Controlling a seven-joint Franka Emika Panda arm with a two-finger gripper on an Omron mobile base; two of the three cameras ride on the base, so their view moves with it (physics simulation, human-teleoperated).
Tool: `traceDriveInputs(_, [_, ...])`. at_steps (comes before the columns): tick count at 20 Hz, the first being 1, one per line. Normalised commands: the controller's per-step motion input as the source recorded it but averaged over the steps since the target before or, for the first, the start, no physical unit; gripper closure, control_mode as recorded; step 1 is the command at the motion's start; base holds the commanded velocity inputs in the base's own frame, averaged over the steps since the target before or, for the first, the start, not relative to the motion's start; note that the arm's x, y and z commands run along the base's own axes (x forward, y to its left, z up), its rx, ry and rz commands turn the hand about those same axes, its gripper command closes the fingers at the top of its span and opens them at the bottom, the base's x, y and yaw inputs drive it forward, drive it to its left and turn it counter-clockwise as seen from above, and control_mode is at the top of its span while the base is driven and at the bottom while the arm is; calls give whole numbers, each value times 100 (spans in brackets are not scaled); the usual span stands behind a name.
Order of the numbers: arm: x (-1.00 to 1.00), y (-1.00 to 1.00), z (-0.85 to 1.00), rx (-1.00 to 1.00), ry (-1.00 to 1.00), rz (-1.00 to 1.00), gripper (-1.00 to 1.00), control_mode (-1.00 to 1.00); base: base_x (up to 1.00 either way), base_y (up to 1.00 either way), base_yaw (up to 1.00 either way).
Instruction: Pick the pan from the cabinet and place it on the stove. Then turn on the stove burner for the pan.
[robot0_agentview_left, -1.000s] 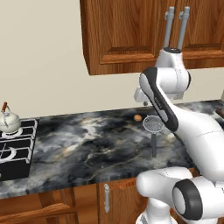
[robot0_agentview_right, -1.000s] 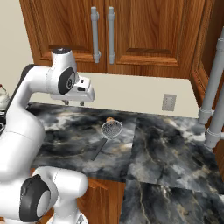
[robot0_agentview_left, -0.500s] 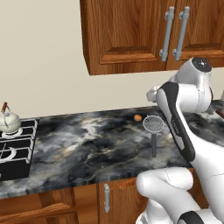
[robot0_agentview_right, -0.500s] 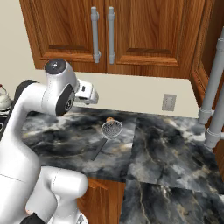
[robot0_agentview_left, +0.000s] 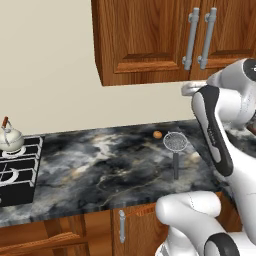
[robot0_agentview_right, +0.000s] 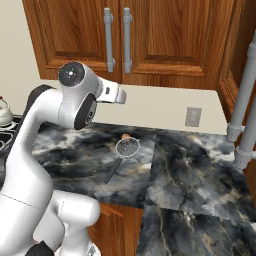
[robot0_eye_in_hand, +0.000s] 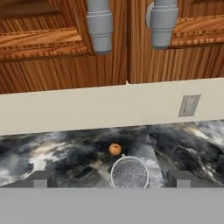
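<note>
Claw (robot0_eye_in_hand: 110, 178) wide open, holding nothing. In the hand view its fingertips (robot0_eye_in_hand: 41, 178) stand far apart at the bottom, with only bench and strainer seen between them. The claw is up in the air, level with the underside of the cabinet (robot0_agentview_left: 150, 45) and just in front of it, well above the bench (robot0_agentview_left: 100, 170). It touches nothing.

The cabinet is on the wall, both doors shut. Its two grey bar handles (robot0_agentview_left: 189, 40) hang side by side at the door seam. In the hand view the handles' lower ends sit at the top, straight ahead of the claw. We cannot tell where the pan is; nothing inside the shut cabinet can be seen.

The stove (robot0_agentview_left: 15, 170) is at the far left end of the bench, well apart from the arm. A white kettle (robot0_agentview_left: 9, 137) stands on its back grate.

On the dark marble bench below the cabinet lies a mesh strainer (robot0_agentview_left: 175, 142), flat, with its handle pointing toward the front edge. A small orange ball (robot0_agentview_left: 157, 134) sits just beside the strainer rim on the wall side, and we cannot tell if they touch. There is a wall outlet (robot0_agentview_right: 193, 116) on the cream backsplash, to the right of the strainer.
</note>
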Motion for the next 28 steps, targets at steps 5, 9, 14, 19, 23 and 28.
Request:
traceDriveInputs(5, [34, -32, 58, 0, -7, -1, -100, -100, 0, 0, 0])
traceDriveInputs(9, [23, -25, 24, 1, -15, -1, -100, -100, 0, 0, 0])
traceDriveInputs(14, [18, -12, 16, 0, -22, 0, -100, -100, 0, 0, 0])
traceDriveInputs(19, [15, -23, 10, 0, -25, 0, -100, -100, 0, 0, 0])
traceDriveInputs(23, [26, -20, 1, 0, -21, 0, -100, -100, 0, 0, 0])
traceDriveInputs(28, [40, -7, 1, 0, -12, 0, -100, -100, 0, 0, 0])
